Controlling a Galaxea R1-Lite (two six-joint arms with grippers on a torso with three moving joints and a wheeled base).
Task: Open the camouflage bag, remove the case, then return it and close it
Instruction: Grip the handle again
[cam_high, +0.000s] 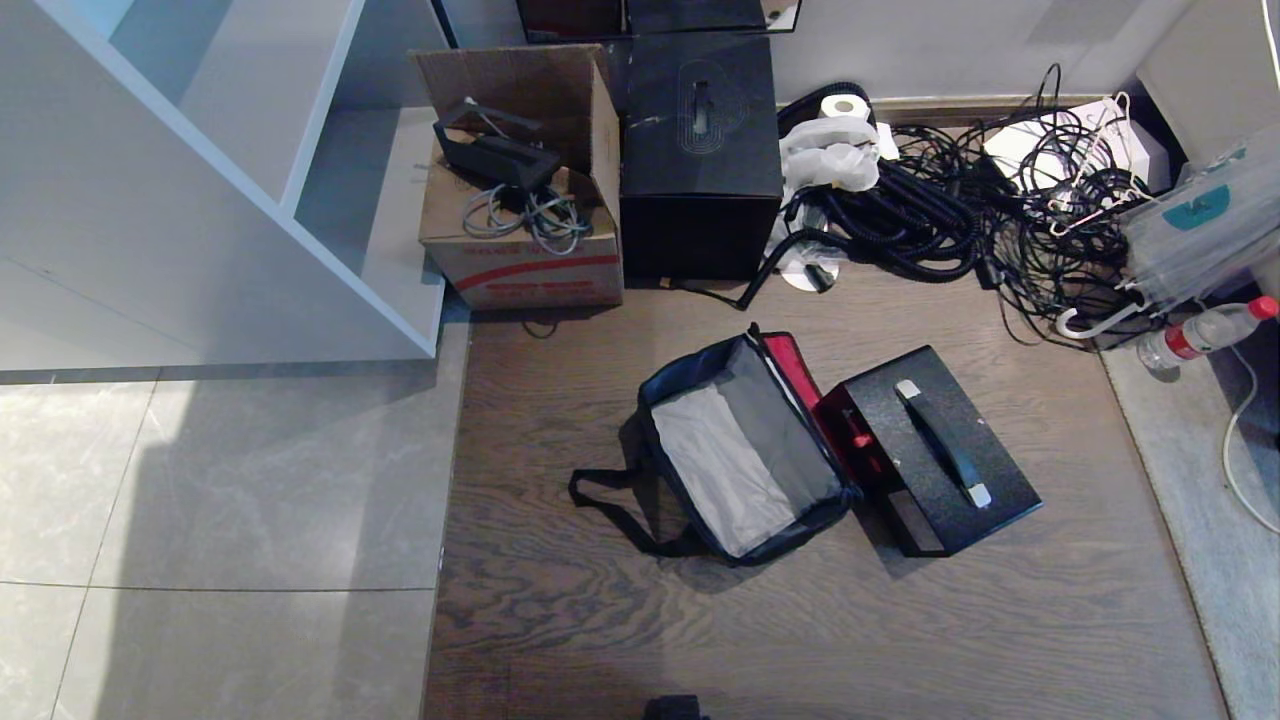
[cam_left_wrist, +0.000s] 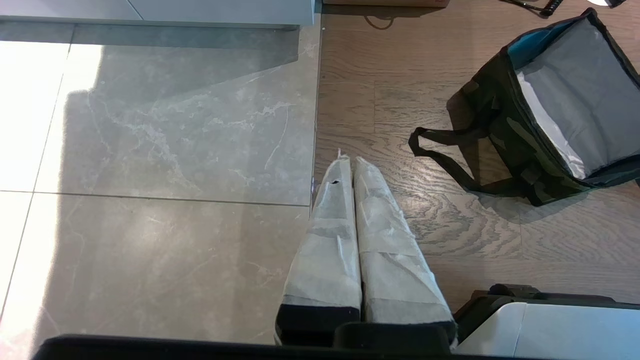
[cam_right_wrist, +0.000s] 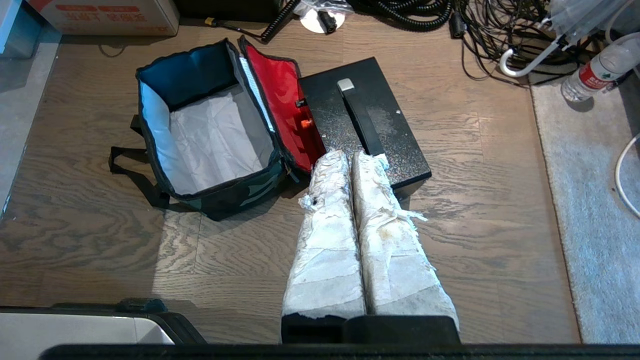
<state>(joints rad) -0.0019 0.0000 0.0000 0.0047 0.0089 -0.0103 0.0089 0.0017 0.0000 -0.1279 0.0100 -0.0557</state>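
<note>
The camouflage bag (cam_high: 745, 455) lies on the wooden floor (cam_high: 800, 630), unzipped and gaping, its pale grey lining showing and nothing visible inside. Its red-lined lid (cam_right_wrist: 282, 107) is folded back and leans against the black case (cam_high: 930, 445), which sits on the floor touching the bag's side (the side toward the robot's right), with its carry handle (cam_high: 940, 440) facing up. A black strap (cam_high: 610, 505) loops out from the bag's other side and lies flat on the boards.

The right claw (cam_right_wrist: 350, 156) hangs above the floor with its two wrapped fingers (cam_right_wrist: 327, 240) pressed together, closed on nothing, its tips in line with the near edge of the case in the right wrist view. The left claw (cam_left_wrist: 348, 160) is likewise closed and empty, held over the seam between wood and grey tile (cam_left_wrist: 150, 150), well apart from the bag. Neither arm shows in the head view.

Beyond the bag, by the far wall, stand a cardboard carton (cam_high: 525, 180) holding grey cables and a tall black box (cam_high: 700, 150) just beside it. A tangle of black cables (cam_high: 960, 210) spreads along the wall, with a water bottle (cam_high: 1205, 335) standing at the edge of a grey rug (cam_right_wrist: 590, 200). A white shelf unit (cam_high: 200, 170) rises beside the carton.
</note>
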